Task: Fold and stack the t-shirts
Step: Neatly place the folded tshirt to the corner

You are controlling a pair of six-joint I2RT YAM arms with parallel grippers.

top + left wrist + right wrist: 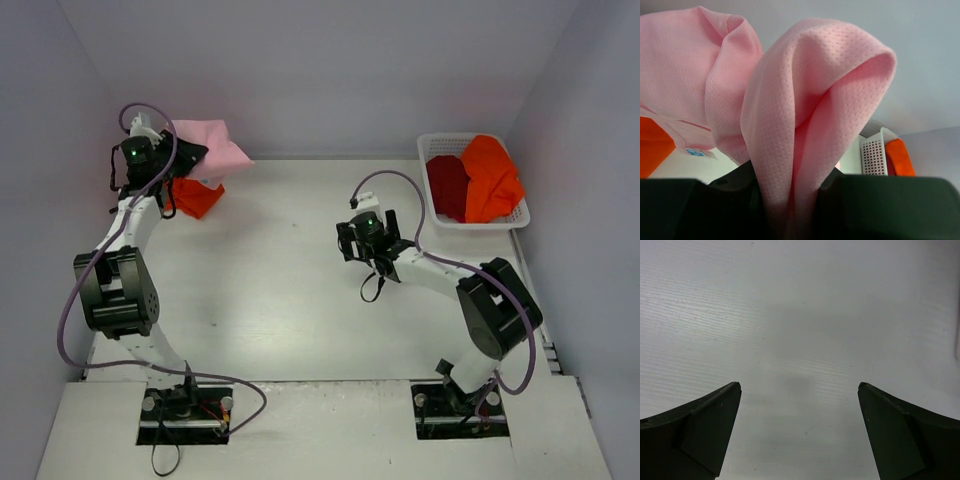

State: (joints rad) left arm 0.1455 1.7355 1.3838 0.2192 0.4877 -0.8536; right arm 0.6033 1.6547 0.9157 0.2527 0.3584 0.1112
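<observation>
Left claw (790, 200) pinching pink t-shirt (810, 100), right claw (799, 387) spread, dark red t-shirt (448, 187) only overhead

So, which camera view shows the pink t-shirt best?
The left wrist view: the pink t-shirt fills it, a fold pinched in the left gripper. The top view shows it small at the far left corner, next to an orange t-shirt. The right wrist view shows none of it, only the table.

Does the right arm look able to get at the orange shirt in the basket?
Probably yes: its pincer is open and empty, the orange shirt lies uncovered in the nearby basket, with nothing between.
</observation>
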